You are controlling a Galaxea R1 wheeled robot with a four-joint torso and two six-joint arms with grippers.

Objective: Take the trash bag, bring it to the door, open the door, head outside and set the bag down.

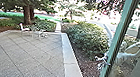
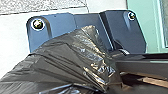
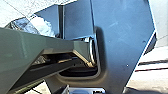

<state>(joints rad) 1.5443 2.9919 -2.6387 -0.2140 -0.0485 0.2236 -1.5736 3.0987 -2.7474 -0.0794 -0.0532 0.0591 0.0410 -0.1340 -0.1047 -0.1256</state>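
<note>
**Black trash bag at the left end effector, beside a glazed panel and a paved patio**

The patio (image 1: pixel 29 52), the broadest feature before you, is laid in gray slabs whose joints run diagonally. Beyond its far edge, on the left, a large tree (image 1: pixel 27 14) spreads dark foliage over low planting. To the right of the paving, a dense green shrub mass (image 1: pixel 86 39) rises from a bed of brown mulch (image 1: pixel 83 65). At your far right stands a glass panel (image 1: pixel 131 60) in a pale green frame (image 1: pixel 117 41), which leans across the head view; you can see pale, branching shapes in or through the glass, but you cannot tell what they are. A light stone border (image 1: pixel 67 56) runs between slabs and mulch, and a narrow pale path (image 1: pixel 58 27) leads off among the plants. Near the patio's far edge stands a white chair (image 1: pixel 24 28), with further light furniture (image 1: pixel 41 33) just beside it.

The trash bag (image 2: pixel 57 60), black, glossy and creased, lies close to the left wrist camera and overlaps the robot's own dark plate. Its folds draw together at the left end effector (image 2: pixel 107 87), which is closed on the gathered plastic. For the right end effector, you cannot tell whether it is open or closed. In the right wrist view, a bright white patch (image 3: pixel 43 26), too blurred to identify, lies beyond the robot's jointed bar.
</note>
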